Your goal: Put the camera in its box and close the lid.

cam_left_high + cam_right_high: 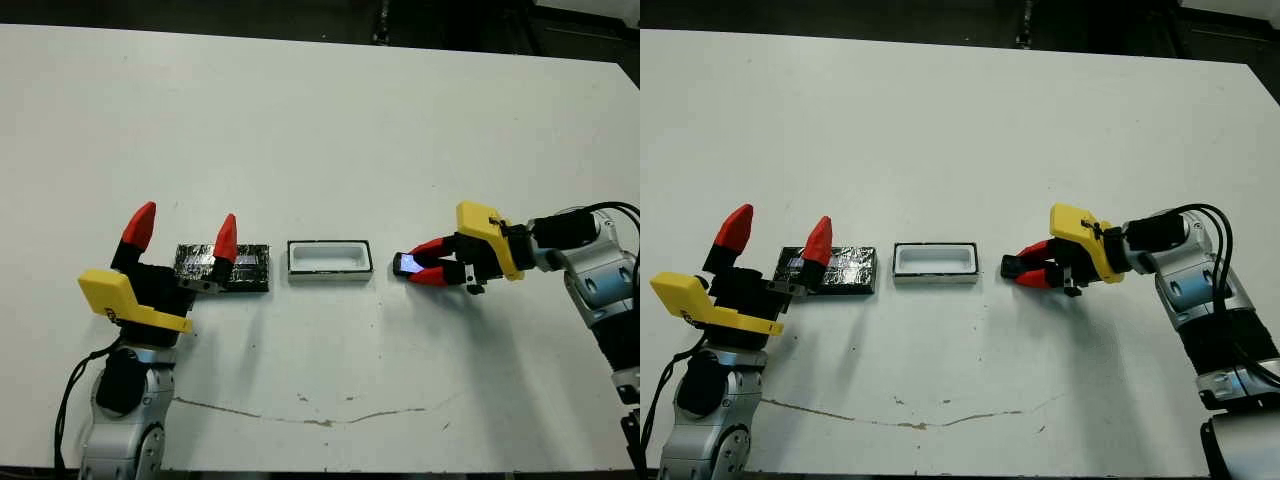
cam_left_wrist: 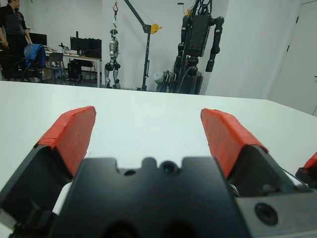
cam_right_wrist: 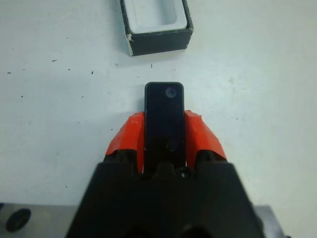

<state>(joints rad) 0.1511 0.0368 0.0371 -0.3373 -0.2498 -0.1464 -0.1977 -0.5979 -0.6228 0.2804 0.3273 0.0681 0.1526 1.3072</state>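
The white-walled box [image 1: 328,260] sits open at the table's middle, nothing inside it. Just right of it, my right gripper [image 1: 424,266] is shut on the camera [image 3: 164,115], a flat black bar whose shiny end [image 1: 405,264] sticks out toward the box; the right wrist view shows the box [image 3: 154,22] a short way beyond the camera's tip. The glossy black lid [image 1: 245,267] lies flat left of the box. My left gripper [image 1: 182,238] stands open at the lid's left end, fingers [image 2: 72,135] pointing up, holding nothing.
A thin brownish crack line [image 1: 320,418] runs along the table near its front edge. Beyond the table's far edge, the left wrist view shows a room with standing robots [image 2: 197,44], a desk with chairs [image 2: 54,62] and a person [image 2: 11,20].
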